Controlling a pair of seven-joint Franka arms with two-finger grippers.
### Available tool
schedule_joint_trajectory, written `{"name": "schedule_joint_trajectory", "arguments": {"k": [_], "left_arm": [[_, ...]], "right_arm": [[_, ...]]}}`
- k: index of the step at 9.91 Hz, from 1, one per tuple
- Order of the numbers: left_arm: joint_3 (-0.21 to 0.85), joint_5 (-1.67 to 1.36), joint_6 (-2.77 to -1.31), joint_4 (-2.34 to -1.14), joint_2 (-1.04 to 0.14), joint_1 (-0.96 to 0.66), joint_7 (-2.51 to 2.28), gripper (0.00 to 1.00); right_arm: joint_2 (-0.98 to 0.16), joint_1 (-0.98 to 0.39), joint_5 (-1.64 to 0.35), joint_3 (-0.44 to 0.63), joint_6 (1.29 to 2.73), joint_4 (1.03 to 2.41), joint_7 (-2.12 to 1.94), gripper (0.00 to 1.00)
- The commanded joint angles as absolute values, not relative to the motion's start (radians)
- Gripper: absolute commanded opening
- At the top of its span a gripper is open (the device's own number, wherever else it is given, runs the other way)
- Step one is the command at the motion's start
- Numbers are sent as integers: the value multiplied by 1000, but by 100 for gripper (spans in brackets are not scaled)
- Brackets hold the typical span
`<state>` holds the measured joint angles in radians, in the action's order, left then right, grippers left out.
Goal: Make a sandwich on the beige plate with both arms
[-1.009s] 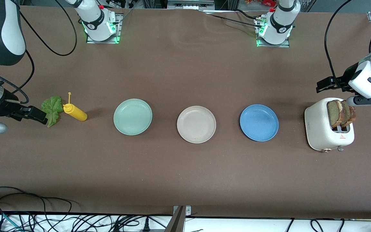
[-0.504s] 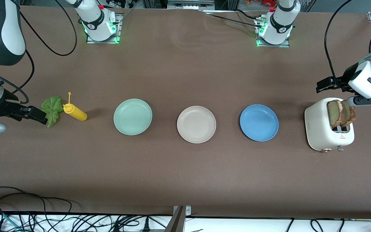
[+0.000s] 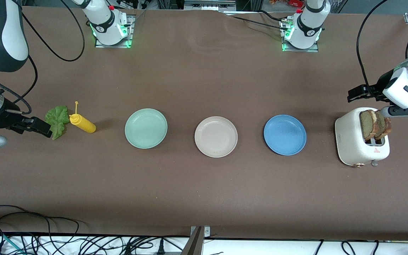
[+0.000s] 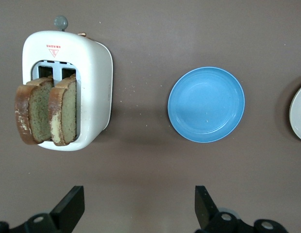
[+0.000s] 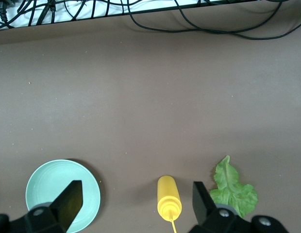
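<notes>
Your two brown-crusted bread slices [image 3: 375, 124] stand in the white toaster [image 3: 352, 141], frame's right; the soft lettuce leaf [image 3: 57, 120] lies far left. Both tools, left [image 4: 139, 208] and right [image 5: 136, 204], hang released. Pinch the light, crumbly slices by their crusts.

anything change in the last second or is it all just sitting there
Nothing visibly changed. The left gripper still hangs open over the table by the toaster with its two bread slices, and the right gripper still hangs open by the lettuce and the yellow bottle. The beige plate, the green plate and the blue plate lie bare as before.
</notes>
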<state>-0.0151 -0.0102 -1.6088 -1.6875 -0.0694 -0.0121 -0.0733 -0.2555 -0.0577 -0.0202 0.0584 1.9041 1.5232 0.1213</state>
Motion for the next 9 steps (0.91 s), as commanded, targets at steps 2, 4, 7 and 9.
{"name": "schedule_joint_trajectory", "arguments": {"k": [2,4,7,9], "left_arm": [[-18,-6,-1606,-1652,-87,-12,-58,100],[-18,-6,-1606,-1647,-92,-14,-58,100],[-18,-6,-1606,-1647,-97,-14,-58,100],[-18,-6,-1606,-1647,-98,-14,-58,100]], "right_arm": [[-253,-60,-6,57,1910,1522,129,100],[-253,-60,-6,57,1910,1522,129,100],[-253,-60,-6,57,1910,1522,130,100],[-253,-60,-6,57,1910,1522,130,100]]}}
